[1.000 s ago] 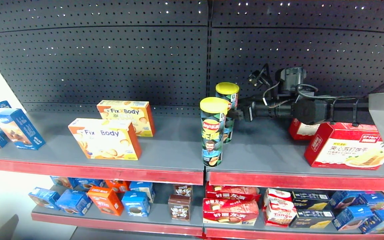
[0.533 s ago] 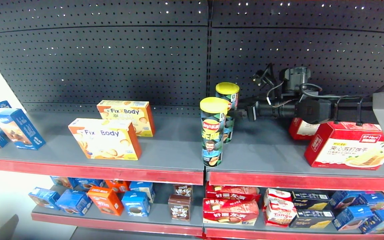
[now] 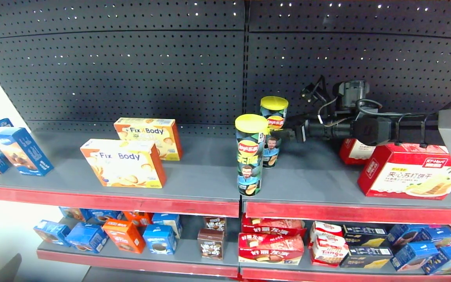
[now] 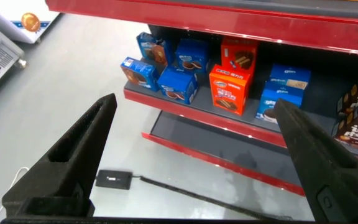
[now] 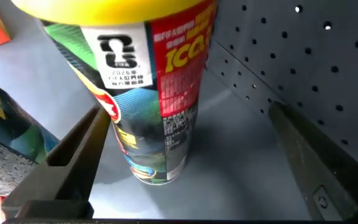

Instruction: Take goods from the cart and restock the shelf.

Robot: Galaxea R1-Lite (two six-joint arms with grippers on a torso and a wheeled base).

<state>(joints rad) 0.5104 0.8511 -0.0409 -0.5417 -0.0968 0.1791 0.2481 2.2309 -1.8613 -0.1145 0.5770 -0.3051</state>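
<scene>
Perforated metal backboard (image 3: 131, 70); rear cylindrical yellow-lidded can (image 3: 274, 131) on grey shelf (image 3: 202, 172), right pincer (image 5: 188, 118) released around it; left pincer (image 4: 194, 102) spread.

Between the fingers (image 5: 73, 162) of the right gripper (image 5: 185, 143) a yellow-lidded can (image 5: 154, 93) is carrying black characters and small numerals on a white patch, with large yellow lettering on red running beside it; a second can (image 3: 250, 154), just beyond the gripper's tips and nearer the shelf edge, is bearing a red logo above big yellow characters; two orange boxes (image 3: 123, 162) well beyond the tips are showing dark Latin lettering; the red box (image 3: 405, 172) behind the gripper is showing dark characters on cream.
</scene>
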